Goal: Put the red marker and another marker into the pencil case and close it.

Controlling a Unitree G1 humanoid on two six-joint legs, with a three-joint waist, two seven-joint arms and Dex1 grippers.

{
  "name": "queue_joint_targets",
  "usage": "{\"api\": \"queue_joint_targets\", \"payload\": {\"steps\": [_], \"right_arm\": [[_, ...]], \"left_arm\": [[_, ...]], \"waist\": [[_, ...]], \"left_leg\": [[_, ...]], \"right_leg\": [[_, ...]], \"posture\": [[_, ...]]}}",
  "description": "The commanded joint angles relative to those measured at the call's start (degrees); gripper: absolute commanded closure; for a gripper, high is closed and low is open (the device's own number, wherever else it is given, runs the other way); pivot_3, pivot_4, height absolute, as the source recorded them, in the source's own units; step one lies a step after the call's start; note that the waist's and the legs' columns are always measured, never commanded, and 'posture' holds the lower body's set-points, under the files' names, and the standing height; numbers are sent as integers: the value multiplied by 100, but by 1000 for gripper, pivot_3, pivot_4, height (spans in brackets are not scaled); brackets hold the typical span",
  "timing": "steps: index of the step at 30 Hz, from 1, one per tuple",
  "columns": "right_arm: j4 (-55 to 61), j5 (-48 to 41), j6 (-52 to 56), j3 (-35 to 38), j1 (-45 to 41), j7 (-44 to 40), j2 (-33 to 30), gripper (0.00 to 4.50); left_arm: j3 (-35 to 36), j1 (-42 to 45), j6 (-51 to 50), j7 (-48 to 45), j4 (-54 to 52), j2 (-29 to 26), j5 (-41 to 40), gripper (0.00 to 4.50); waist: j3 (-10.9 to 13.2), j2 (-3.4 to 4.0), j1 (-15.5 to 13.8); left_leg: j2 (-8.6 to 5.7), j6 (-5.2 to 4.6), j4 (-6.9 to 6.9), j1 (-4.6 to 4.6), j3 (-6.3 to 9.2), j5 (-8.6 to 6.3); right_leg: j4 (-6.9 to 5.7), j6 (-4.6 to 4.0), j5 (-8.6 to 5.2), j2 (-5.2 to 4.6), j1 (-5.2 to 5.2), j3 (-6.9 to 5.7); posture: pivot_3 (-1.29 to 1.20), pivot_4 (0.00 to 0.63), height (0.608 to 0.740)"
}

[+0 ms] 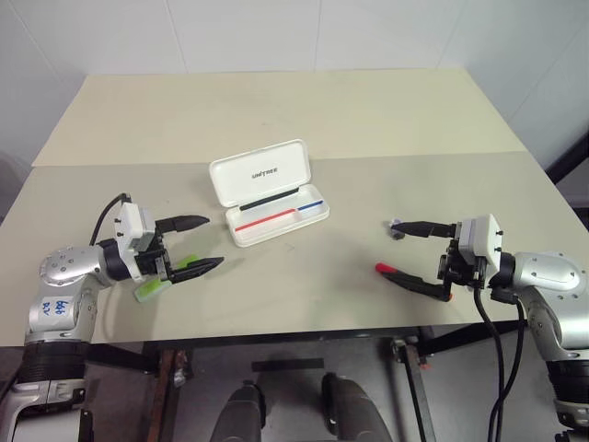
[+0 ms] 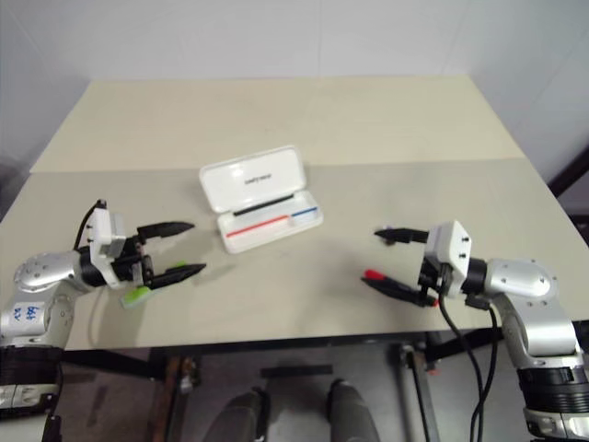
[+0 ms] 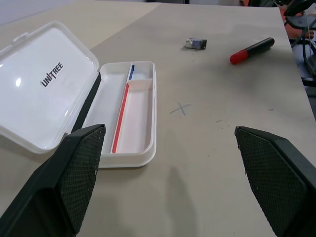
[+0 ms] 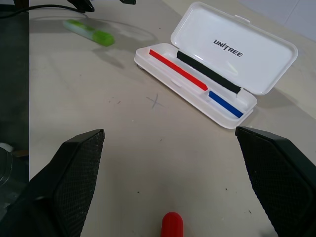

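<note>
Two claws: my left gripper [image 1: 201,242] and right gripper [image 1: 414,254] gape, empty.
Red marker [image 3: 252,50]: light, stiff, slick; I'd pinch mid-barrel.

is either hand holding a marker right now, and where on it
Nothing is held. The left hand stands open above the lime green highlighter marker; the right hand stands open above the slim red marker.
</note>
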State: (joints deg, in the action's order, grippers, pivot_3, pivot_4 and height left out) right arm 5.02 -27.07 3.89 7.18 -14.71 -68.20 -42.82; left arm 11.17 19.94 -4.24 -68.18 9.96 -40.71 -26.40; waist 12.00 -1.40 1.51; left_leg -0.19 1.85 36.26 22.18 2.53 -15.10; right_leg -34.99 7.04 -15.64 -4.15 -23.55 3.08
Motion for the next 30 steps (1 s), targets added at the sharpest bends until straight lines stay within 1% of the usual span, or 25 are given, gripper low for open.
{"api": "queue_joint_targets", "payload": {"steps": [1, 5, 8, 12, 15, 18, 21, 26, 30], "right_arm": [[87, -120, -14, -5, -286, -13, 85, 0], [91, -101, 57, -46, -292, 127, 255, 0], [458, -196, 274, -59, -226, 249, 290, 0], [795, -252, 454, -178, -345, 443, 416, 0], [995, -269, 544, -314, -488, 541, 523, 0], [899, -180, 448, -433, -654, 608, 715, 0], [1005, -153, 471, -510, -728, 704, 833, 0], [1171, -134, 446, -489, -743, 892, 900, 0], [1261, -111, 435, -516, -714, 1009, 945, 0]], "left_arm": [[-3, 197, 21, -138, 28, -109, -11, 24], [-159, 244, 32, -274, 92, -64, 59, 24], [-313, 307, 13, -329, 46, -1, 98, 24], [-480, 414, 141, -390, 165, -9, 249, 24], [-579, 594, 176, -206, 253, 72, 394, 605], [-825, 761, 127, 84, 221, 260, 676, 1536], [-1014, 843, 13, 446, 79, 441, 921, 1536], [-1305, 1248, 87, 618, 455, 762, 1191, 1536], [-1396, 1495, 297, 822, 857, 829, 1503, 2801]], "waist": [[0, 0, 4], [0, 0, -1], [0, 0, -5], [0, 0, -5], [0, 0, -5], [-1, -1, -4], [0, -1, -6], [0, -1, -25], [0, -1, -5]], "left_leg": [[0, 0, 1, 0, -1, 0], [1, 1, 4, -2, 1, 0], [0, 0, 1, 3, 1, 0], [-1, 0, 2, 4, 0, 0], [0, 1, 5, 3, 1, 0], [-2, 0, 9, 2, 1, 0], [-3, 0, 10, 3, 0, 0], [-3, 0, 11, 12, 2, 0], [-5, 0, 17, 10, 1, 0]], "right_leg": [[-2, 0, 0, 1, 0, 0], [-7, 0, 1, 2, 1, -1], [-4, 0, 0, 1, -4, -1], [-4, 1, 1, -1, -5, 0], [-10, 1, 1, 1, -5, -1], [-13, 1, 1, 0, -4, 0], [-11, 3, 2, 0, -4, 1], [-10, 5, 3, 2, -10, -3], [-15, 6, 4, 3, -8, -1]], "posture": [[0, 150, 740], [0, 150, 740], [0, 150, 740], [0, 150, 740], [0, 150, 740], [0, 150, 740], [0, 150, 740], [0, 150, 740], [0, 150, 740]]}}
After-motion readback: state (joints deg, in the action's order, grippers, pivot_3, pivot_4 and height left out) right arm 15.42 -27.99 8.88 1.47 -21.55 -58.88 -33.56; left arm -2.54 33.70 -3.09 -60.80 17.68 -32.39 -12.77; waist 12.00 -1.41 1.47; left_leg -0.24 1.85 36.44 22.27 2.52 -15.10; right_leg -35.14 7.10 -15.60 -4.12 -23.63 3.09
